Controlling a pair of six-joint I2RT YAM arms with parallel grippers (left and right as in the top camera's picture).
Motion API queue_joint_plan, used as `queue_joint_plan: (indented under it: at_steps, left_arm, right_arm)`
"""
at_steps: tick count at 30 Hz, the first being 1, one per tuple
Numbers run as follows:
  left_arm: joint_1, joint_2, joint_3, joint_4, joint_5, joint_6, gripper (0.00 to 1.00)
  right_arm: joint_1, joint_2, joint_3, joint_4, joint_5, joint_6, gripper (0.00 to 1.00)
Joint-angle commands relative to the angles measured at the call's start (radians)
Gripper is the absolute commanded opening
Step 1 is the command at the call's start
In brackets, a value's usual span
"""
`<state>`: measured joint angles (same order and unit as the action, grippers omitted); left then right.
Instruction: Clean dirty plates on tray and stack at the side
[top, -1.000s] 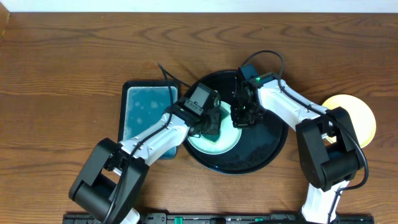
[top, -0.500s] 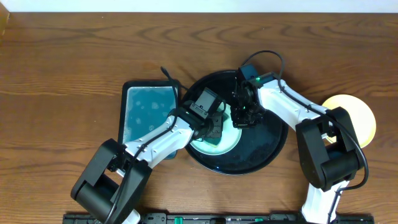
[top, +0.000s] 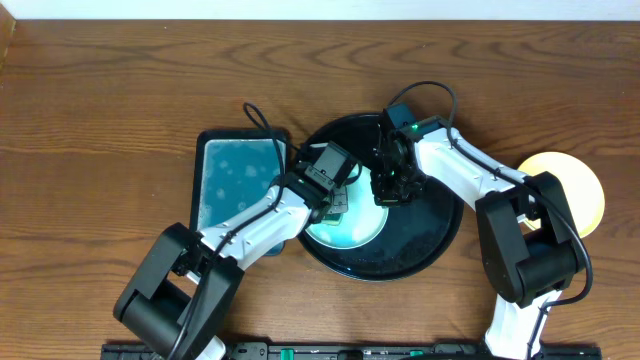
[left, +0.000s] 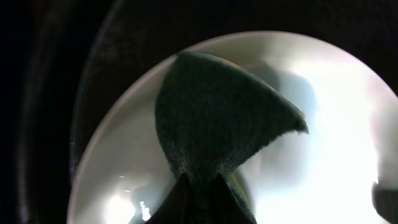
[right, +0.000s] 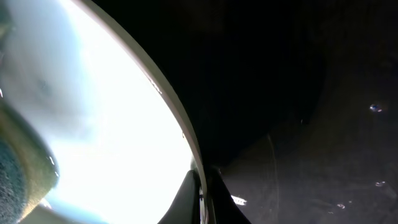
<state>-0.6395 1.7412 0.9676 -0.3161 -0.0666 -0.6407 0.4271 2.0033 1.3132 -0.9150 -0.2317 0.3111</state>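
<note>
Scrubbing step, right in the thick of it! The left jaws are clamped tight on a dark green sponge (left: 217, 124), which is pressed onto the mint plate (top: 355, 230) at 8 o'clock in the tray (top: 420, 240). The right jaws are pinched shut on that plate's rim at its 3 o'clock edge, pinning it for the wipe. The yellow plate (top: 580, 180) lies on the tabletop (top: 100, 100) at 3 o'clock, off the tray, which looks like the stacking spot. The basin (top: 240, 180) sits just beside the tray at 9 o'clock. Glare hides whether any smears remain. Next, I'd say: sweep the sponge across the rest of the plate with the rim held firm, then lift the plate over the tray's rim toward the yellow one.
</note>
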Motion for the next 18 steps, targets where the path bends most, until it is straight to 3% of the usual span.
queue_joint_plan:
  at_steps: [1,5,12,18]
  left_arm:
    - [0.041,0.019,0.001,-0.019,-0.103,-0.077,0.08]
    - [0.042,0.019,0.001,0.005,-0.066,-0.063,0.08]
    - [0.042,0.019,0.001,0.175,0.285,0.23,0.08]
    - [0.039,0.019,0.001,0.165,0.355,0.251,0.08]
  right_arm:
    - [0.026,0.018,-0.02,-0.006,0.022,-0.001,0.01]
    - [0.026,0.018,-0.02,-0.006,0.022,0.0,0.01]
    - [0.026,0.018,-0.02,-0.006,0.022,0.0,0.01]
    - [0.026,0.018,-0.02,-0.006,0.022,0.0,0.01]
